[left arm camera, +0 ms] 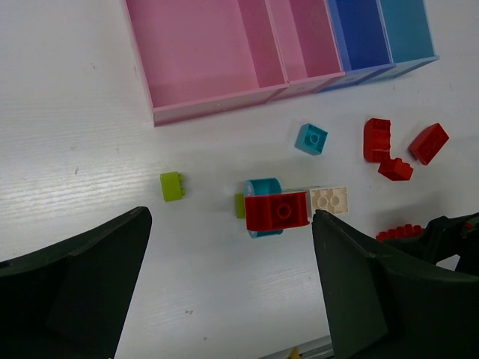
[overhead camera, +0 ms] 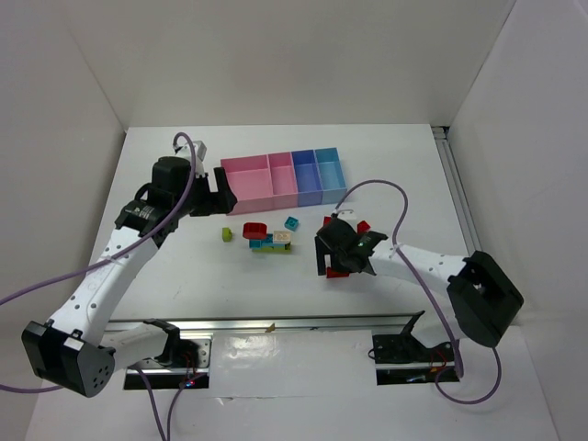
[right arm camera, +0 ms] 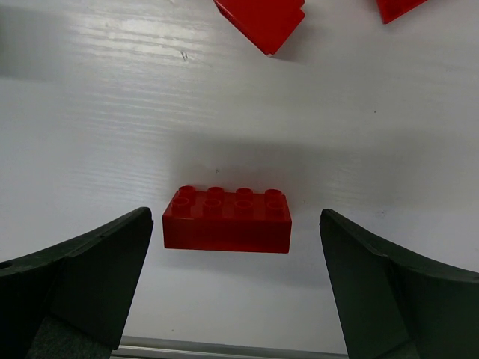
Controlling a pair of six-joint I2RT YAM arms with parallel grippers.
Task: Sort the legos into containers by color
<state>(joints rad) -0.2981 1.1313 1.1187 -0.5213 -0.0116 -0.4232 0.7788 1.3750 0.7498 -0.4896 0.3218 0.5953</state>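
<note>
Joined bins (overhead camera: 285, 179) stand at the back: two pink (left arm camera: 202, 52), one periwinkle (left arm camera: 359, 30), one light blue (left arm camera: 404, 26). Loose legos lie in front: a yellow-green brick (left arm camera: 172, 186), a cyan brick (left arm camera: 310, 139), a red brick (left arm camera: 277, 211) on top of a cyan piece, a beige brick (left arm camera: 329, 200), and several red bricks (left arm camera: 376, 139). My left gripper (overhead camera: 220, 188) is open and empty, up beside the pink bin. My right gripper (overhead camera: 333, 257) is open, low over the table, its fingers either side of a red 2x4 brick (right arm camera: 227, 221) without touching it.
Three more red bricks (right arm camera: 262, 21) lie just beyond the right gripper. A metal rail (overhead camera: 276, 323) runs along the table's near edge. White walls close in the left, back and right sides.
</note>
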